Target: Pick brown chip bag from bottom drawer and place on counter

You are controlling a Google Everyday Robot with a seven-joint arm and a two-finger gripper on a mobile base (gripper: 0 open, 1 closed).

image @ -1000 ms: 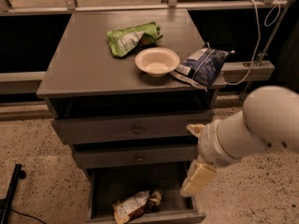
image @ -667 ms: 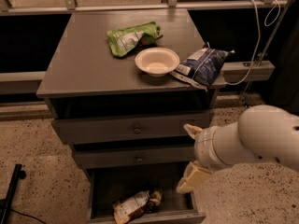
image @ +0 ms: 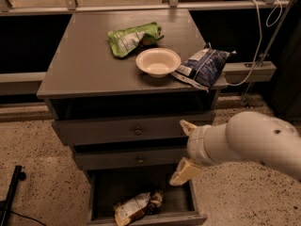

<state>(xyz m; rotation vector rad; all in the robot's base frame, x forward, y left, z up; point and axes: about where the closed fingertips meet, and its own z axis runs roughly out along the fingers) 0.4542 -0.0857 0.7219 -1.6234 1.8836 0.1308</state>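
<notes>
vs. 1.0 s ago: arm has come lower and further left across the cabinet front. brown chip bag [image: 136, 206] unmoved, lying flat in the bottom drawer [image: 155, 219], toward its front left. items on the worktop [image: 80, 65] unchanged.

surface: grey worktop carries a green bag [image: 131, 37] toward the back, a white bowl [image: 158, 61] just in front of it, and a dark blue bag [image: 202, 67] touching the bowl's right side and overhanging the right front corner. below, top drawer [image: 94, 131] and middle drawer [image: 108, 160] are shut, each with a small round knob. bottom drawer is pulled out, interior dark.

room: speckled floor [image: 37, 154]; a light rail [image: 141, 7] runs behind the cabinet; a white cable [image: 257, 36] hangs at the right; a black bar [image: 11, 192] stands at lower left.

arm: thick white forearm [image: 263, 140] enters from the right, roughly level, pointing left. hand [image: 176, 152] sits in front of the middle drawer's right end, above the right part of the open drawer. its two tan fingers [image: 183, 172] are spread wide, one up, one down; nothing between them. hand is well apart from the brown chip bag, up and to its right.
</notes>
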